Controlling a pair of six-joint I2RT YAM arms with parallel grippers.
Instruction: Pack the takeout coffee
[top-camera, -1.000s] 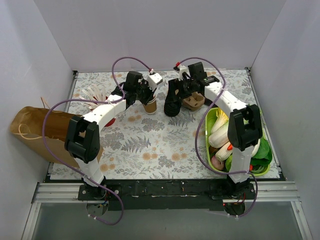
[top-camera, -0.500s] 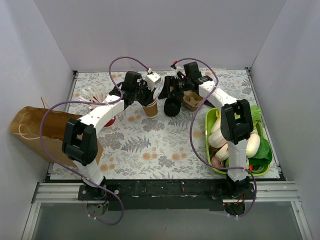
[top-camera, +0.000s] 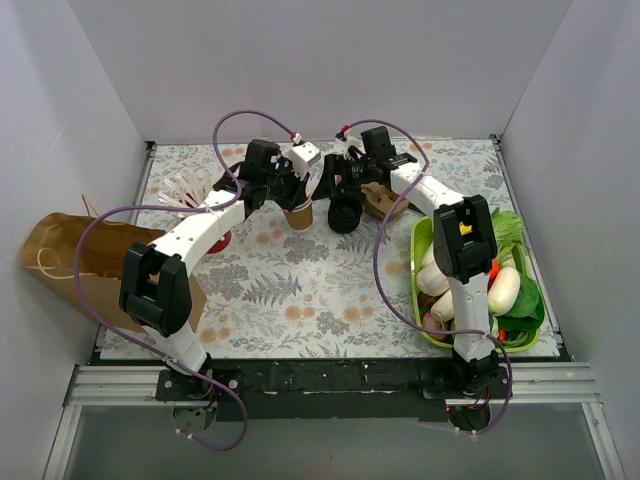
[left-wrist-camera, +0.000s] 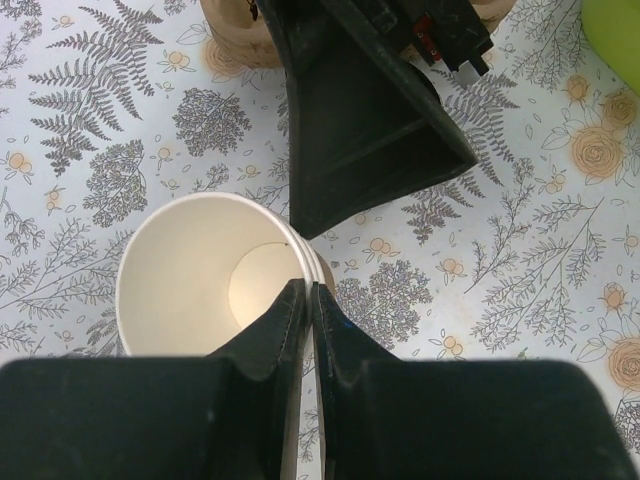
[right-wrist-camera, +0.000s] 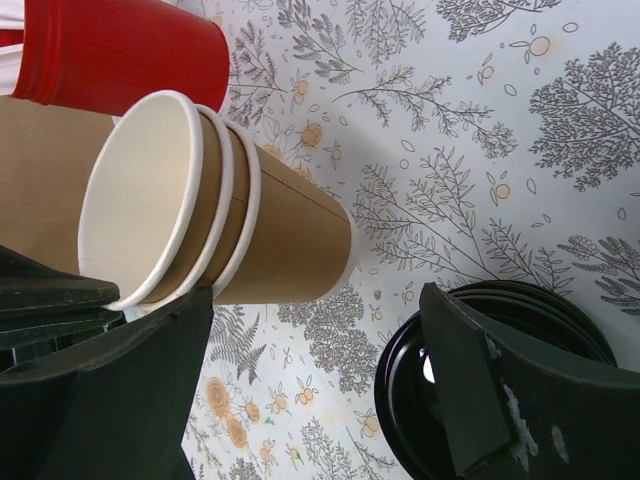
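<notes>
A nested stack of paper cups (top-camera: 298, 215), kraft-brown outside (right-wrist-camera: 285, 240) and cream inside (left-wrist-camera: 190, 285), stands upright at the back middle of the mat. My left gripper (top-camera: 291, 192) is above it, its jaws shut on the cup rim (left-wrist-camera: 305, 290), one finger inside and one outside. A stack of round black lids (top-camera: 346, 217) lies just right of the cups and also shows in the right wrist view (right-wrist-camera: 480, 400). My right gripper (top-camera: 336, 188) is open and empty (right-wrist-camera: 310, 390), low between cups and lids, one finger over the lids.
The brown pulp carrier (top-camera: 386, 201) sits right of the lids. A red cup of white sticks (right-wrist-camera: 130, 50) stands left of the cups. A brown paper bag (top-camera: 70, 260) lies at the left edge. A green basket (top-camera: 421, 233) of vegetables is at the right.
My right gripper has swung left from over the lids to beside the cups and lids. My left gripper has stayed shut on the cup rim.
</notes>
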